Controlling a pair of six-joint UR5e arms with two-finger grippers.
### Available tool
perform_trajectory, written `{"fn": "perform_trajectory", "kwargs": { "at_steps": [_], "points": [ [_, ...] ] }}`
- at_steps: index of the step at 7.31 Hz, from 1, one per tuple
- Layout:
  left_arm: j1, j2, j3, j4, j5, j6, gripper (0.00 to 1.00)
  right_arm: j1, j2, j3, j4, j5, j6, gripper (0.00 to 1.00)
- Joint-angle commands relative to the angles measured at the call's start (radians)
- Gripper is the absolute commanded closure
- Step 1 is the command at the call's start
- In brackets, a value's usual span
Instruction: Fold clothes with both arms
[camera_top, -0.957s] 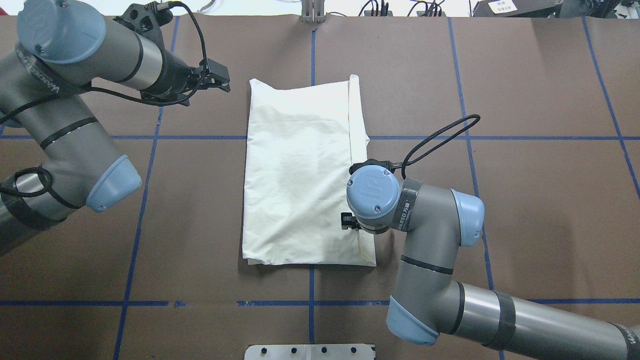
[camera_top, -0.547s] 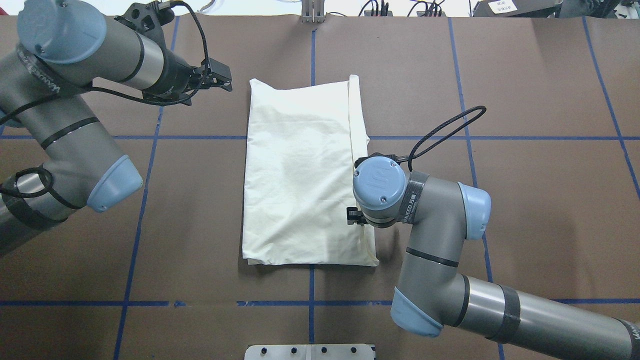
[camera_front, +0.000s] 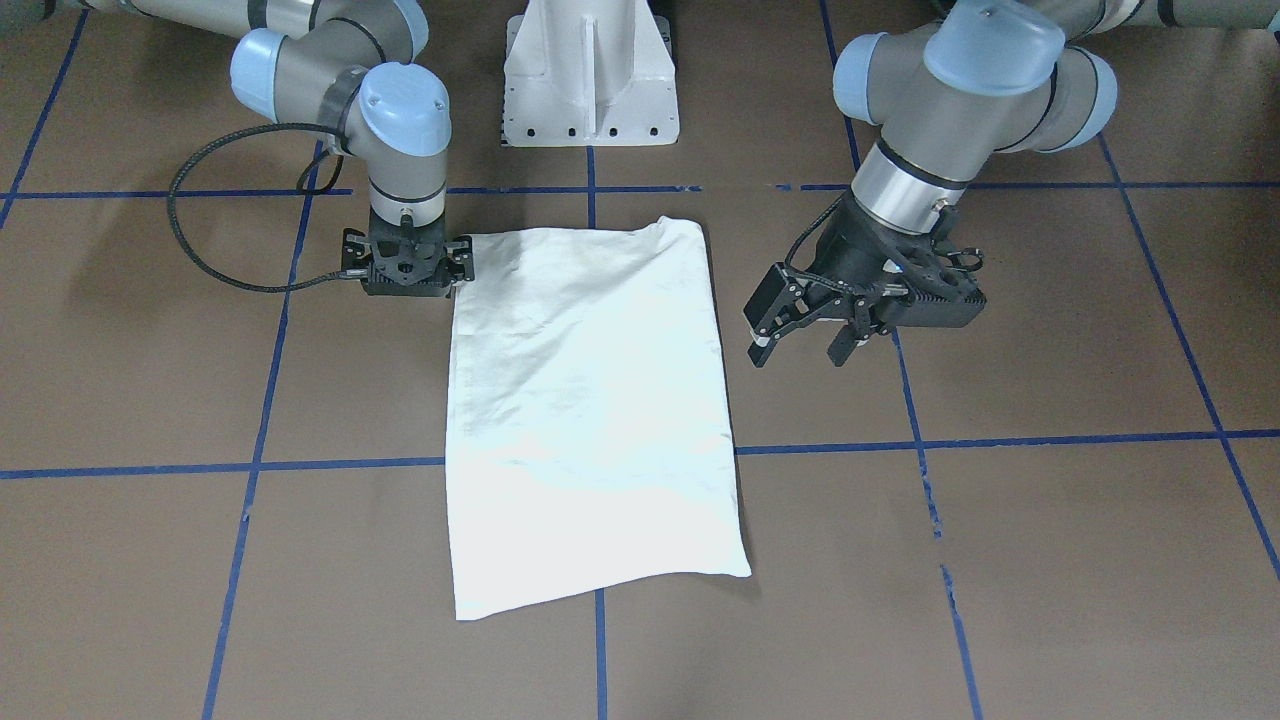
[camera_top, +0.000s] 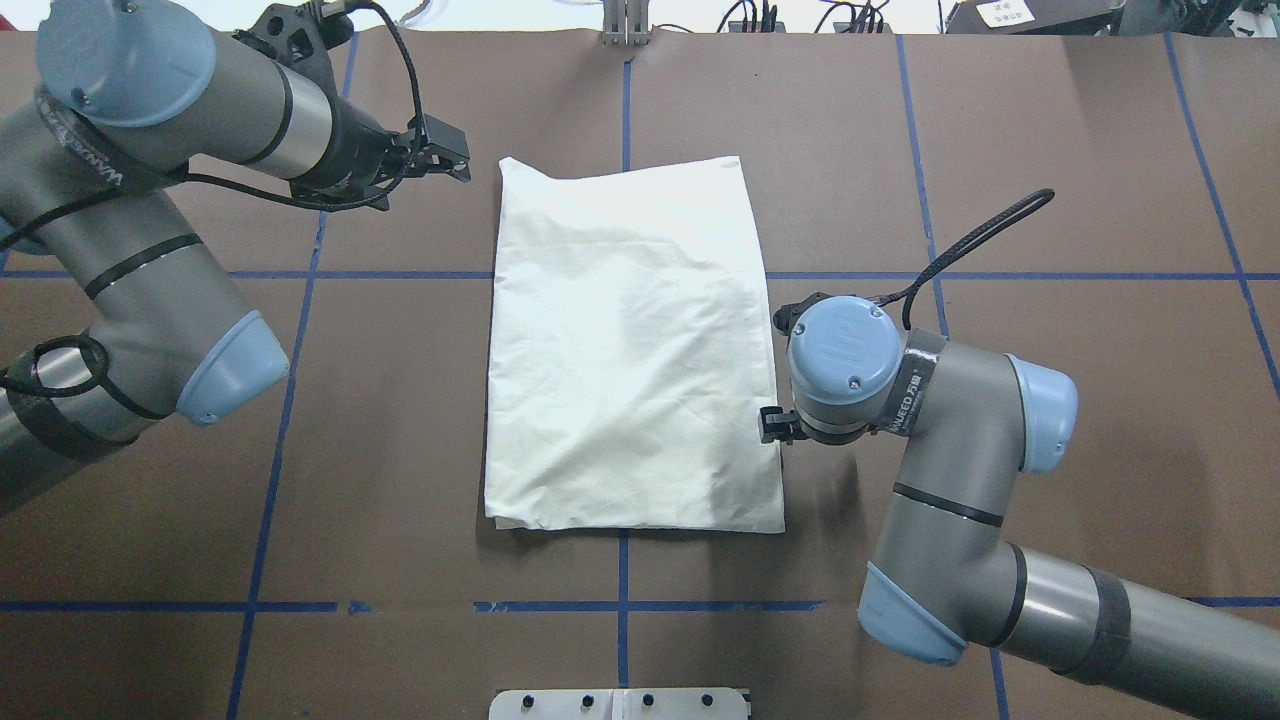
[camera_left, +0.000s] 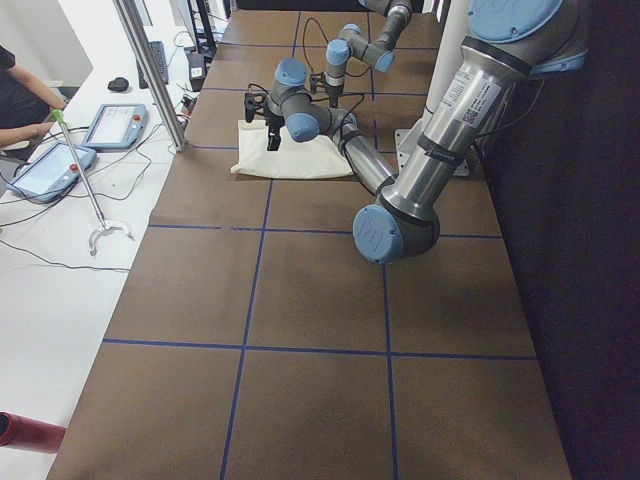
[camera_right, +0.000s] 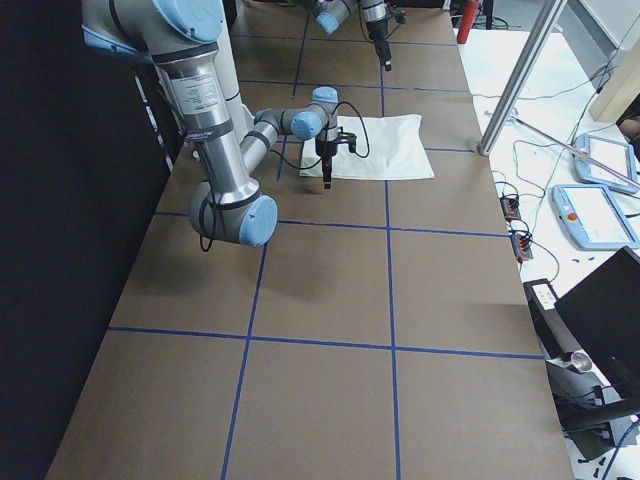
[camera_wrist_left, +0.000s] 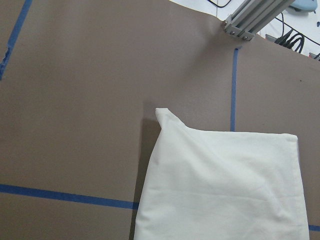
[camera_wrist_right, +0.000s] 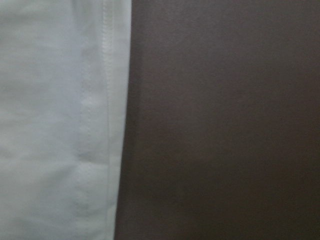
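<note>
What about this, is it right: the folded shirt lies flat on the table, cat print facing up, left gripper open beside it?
No print shows. The overhead view shows the folded shirt flat on the table with plain pale cloth facing up; the left gripper is open beside it.

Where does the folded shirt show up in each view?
Front-facing: shirt at centre.
Overhead: centre.
Exterior left: far, upper middle.
Exterior right: far, upper middle.
Left wrist: lower right.
Right wrist: strip along the left side.
Shared landmark: blue tape line meeting its far edge.
</note>
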Motion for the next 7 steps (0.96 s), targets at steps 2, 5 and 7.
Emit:
{"fn": "perform_trajectory", "kwargs": {
  "at_steps": [2, 5, 7],
  "points": [
    [0.038, 0.01, -0.002, 0.003, -0.002, -0.035, 0.0, 0.017, 0.046, 0.051, 0.01, 0.008, 0.01, 0.0],
    [0.231, 0.056, -0.035, 0.015, 0.018, -0.422, 0.0, 0.009, 0.065, 0.124, 0.086, 0.011, 0.095, 0.0],
    [0.395, 0.058, -0.034, 0.105, 0.174, -0.562, 0.09, -0.003, 0.057, 0.118, 0.194, 0.011, 0.203, 0.0]
  ]
}}
